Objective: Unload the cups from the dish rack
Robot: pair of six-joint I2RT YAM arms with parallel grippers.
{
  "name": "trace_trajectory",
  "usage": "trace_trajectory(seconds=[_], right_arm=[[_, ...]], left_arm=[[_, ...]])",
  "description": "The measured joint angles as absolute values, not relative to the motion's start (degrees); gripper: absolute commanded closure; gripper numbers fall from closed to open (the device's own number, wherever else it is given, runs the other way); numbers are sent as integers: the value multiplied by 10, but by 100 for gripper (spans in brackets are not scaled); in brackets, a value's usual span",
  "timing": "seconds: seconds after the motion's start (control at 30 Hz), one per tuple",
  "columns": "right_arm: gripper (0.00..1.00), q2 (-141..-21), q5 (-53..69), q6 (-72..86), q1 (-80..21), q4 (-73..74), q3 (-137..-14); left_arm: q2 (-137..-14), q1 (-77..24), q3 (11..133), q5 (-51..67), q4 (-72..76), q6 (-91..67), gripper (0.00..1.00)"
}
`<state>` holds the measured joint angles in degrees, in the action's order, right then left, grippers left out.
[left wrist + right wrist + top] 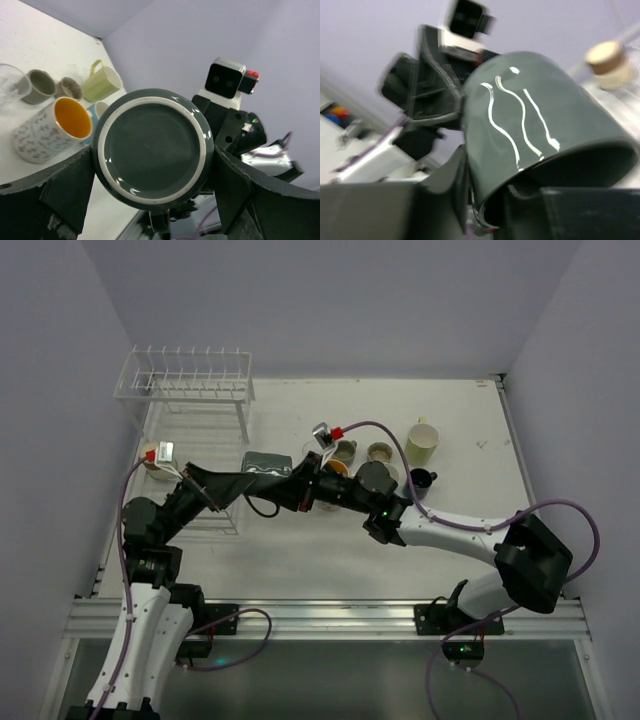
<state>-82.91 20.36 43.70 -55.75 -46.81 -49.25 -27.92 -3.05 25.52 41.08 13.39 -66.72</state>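
A dark grey mug [267, 465] is held above the table beside the dish rack [185, 380], between both grippers. My left gripper [245, 480] is shut on its body; in the left wrist view the mug's base [155, 150] fills the gap between both fingers [70, 190]. My right gripper [297, 487] is shut on the mug's rim [530, 150], one finger inside and one outside. A tan cup [607, 57] stands on the rack's tray. Unloaded cups stand on the table: white with orange inside [50, 130], clear glass [10, 87], pale yellow-green [421, 442], black [421, 480].
More cups stand in the cluster right of the mug: two tan ones [345, 450] [379, 451] and a light blue one [100, 109]. The rack's flat tray [200, 425] runs along the table's left side. Purple cables loop over both arms.
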Motion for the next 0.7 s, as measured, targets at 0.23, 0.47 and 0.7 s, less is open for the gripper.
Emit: trace_trajectory(seconds=[0.23,0.47,0.7], right_arm=[[100,-825,233,457,-557,-515,-493],[100,-813,221,403,-558,-323,-534],[100,-917,173,297,-560,8,-718]], left_arm=[[-279,-35,284,406,98,-685,5],[-314,-37,448,290,-120,-455,0],[-276,-37,524,61,-249,-296,0]])
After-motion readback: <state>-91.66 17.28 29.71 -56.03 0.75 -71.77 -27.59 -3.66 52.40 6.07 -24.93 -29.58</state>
